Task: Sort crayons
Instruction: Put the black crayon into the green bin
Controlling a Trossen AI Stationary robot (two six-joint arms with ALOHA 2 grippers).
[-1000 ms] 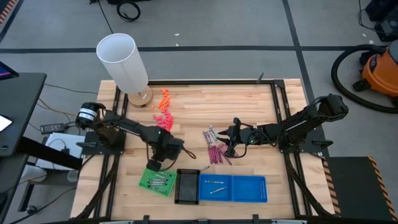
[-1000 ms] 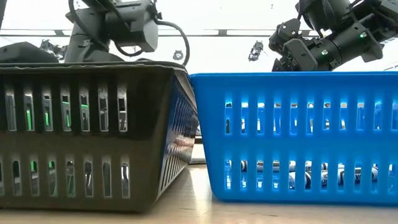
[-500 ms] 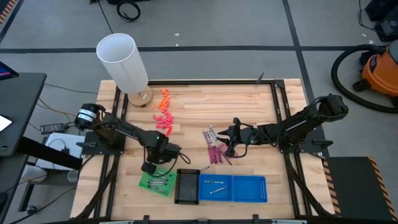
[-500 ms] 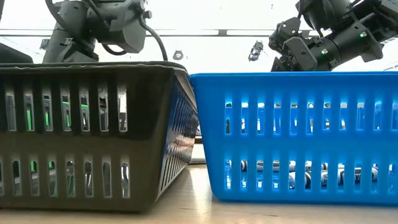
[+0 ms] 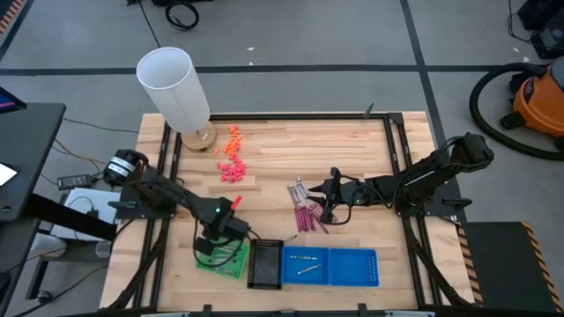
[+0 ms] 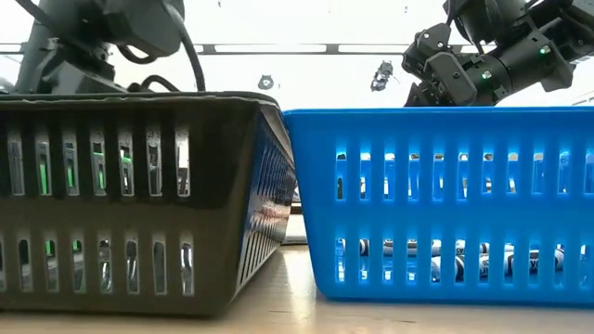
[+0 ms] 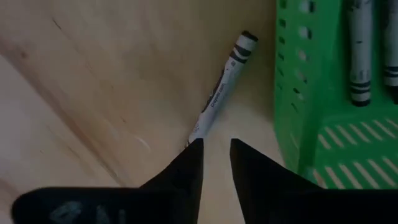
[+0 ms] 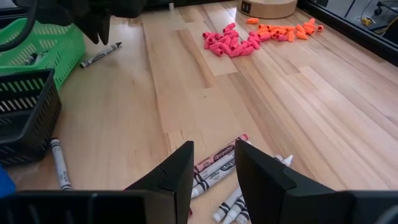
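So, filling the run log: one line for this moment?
left gripper: open, at grey paper-wrapped crayon beside green plastic tray | right gripper: open over crayons

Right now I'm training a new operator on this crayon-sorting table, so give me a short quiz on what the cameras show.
1. True or false: the grey paper-wrapped crayon in front of the left gripper lies inside the green slotted plastic tray.
2. The right gripper is nearest to: A the loose heap of magenta and grey crayons; B the orange lumps; C the white cylinder.
3. Fill in: the black slotted tray stands between the green one and the ___ one.
Key: 1 false, it lies on the wood beside it; 2 A; 3 the blue slotted tray.
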